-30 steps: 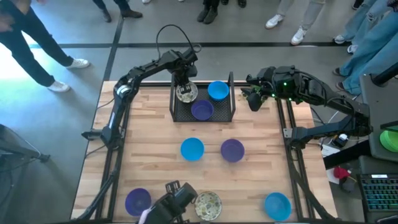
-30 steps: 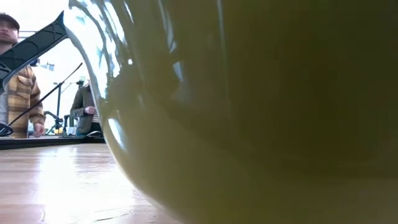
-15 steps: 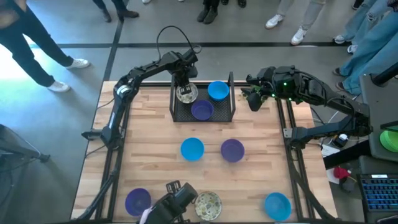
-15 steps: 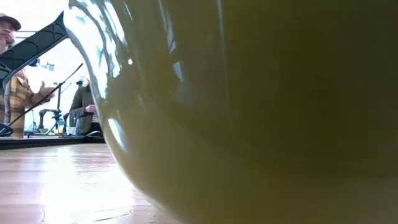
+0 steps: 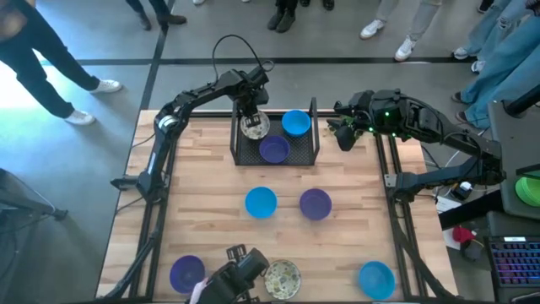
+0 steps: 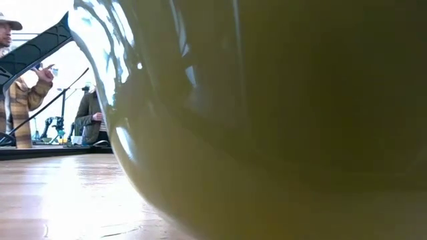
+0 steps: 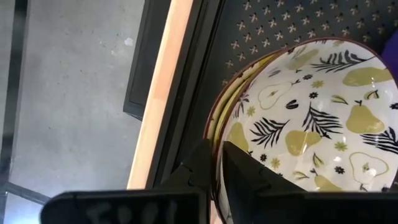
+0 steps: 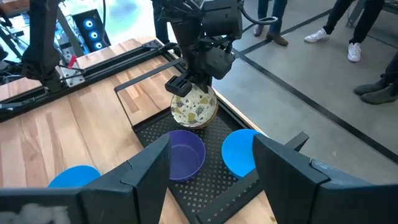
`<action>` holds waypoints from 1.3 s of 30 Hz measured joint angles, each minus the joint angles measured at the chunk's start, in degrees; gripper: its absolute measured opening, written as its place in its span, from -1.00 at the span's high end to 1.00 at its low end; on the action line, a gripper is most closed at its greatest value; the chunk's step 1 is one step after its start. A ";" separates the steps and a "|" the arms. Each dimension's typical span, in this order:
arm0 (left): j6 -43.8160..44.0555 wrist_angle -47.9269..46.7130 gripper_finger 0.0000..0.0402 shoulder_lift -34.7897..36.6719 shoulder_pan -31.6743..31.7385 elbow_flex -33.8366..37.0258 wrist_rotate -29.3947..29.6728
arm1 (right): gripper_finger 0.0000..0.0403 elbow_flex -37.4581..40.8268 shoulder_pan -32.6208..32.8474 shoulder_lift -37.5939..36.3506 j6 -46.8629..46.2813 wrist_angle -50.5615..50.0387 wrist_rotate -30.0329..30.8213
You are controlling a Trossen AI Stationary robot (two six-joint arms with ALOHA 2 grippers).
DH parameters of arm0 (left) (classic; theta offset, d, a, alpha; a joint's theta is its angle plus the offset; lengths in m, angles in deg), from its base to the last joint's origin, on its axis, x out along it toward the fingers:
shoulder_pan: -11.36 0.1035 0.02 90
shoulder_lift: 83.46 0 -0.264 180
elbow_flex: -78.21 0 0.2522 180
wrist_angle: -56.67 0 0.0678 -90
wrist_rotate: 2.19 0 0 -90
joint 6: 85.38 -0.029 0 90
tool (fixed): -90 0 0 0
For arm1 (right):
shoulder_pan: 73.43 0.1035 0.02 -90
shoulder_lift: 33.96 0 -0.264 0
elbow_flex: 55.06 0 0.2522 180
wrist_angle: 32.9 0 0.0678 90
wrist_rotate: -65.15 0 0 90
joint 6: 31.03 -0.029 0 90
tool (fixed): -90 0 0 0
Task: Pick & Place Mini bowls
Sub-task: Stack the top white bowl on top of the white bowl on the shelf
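A cream bowl with a pear and leaf print (image 5: 253,127) sits in the far left corner of the black mesh tray (image 5: 305,157). My left gripper (image 5: 250,116) is shut on its rim from above. In the right wrist view this bowl (image 8: 194,107) looks tilted. A blue bowl (image 5: 295,123) and a purple bowl (image 5: 274,150) also lie in the tray. My right gripper (image 5: 341,135) hangs open above the table's far right, holding nothing. My left gripper has the cream bowl's rim (image 7: 216,140) between its two fingers, one finger (image 7: 245,174) inside the bowl and the other (image 7: 198,171) outside. The fingers come steeply from above. Whether the bowl's base rests on the tray floor is hidden.
On the wood lie a blue bowl (image 5: 261,202), a purple bowl (image 5: 315,203), a purple bowl (image 5: 186,273), a cream bowl (image 5: 282,278) and a blue bowl (image 5: 376,279). The near cream bowl's wall (image 6: 267,133) fills the low view. People stand beyond the far edge.
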 joint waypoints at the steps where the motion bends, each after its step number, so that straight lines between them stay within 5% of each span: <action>1: -0.02 0.03 0.86 0.00 0.00 0.00 -0.01 | -0.10 0.00 -0.01 0.00 0.00 0.00 0.00; 39: 3.68 2.29 0.85 0.00 -0.15 0.00 3.37 | -0.10 0.00 -0.01 -0.07 -0.25 -0.15 0.00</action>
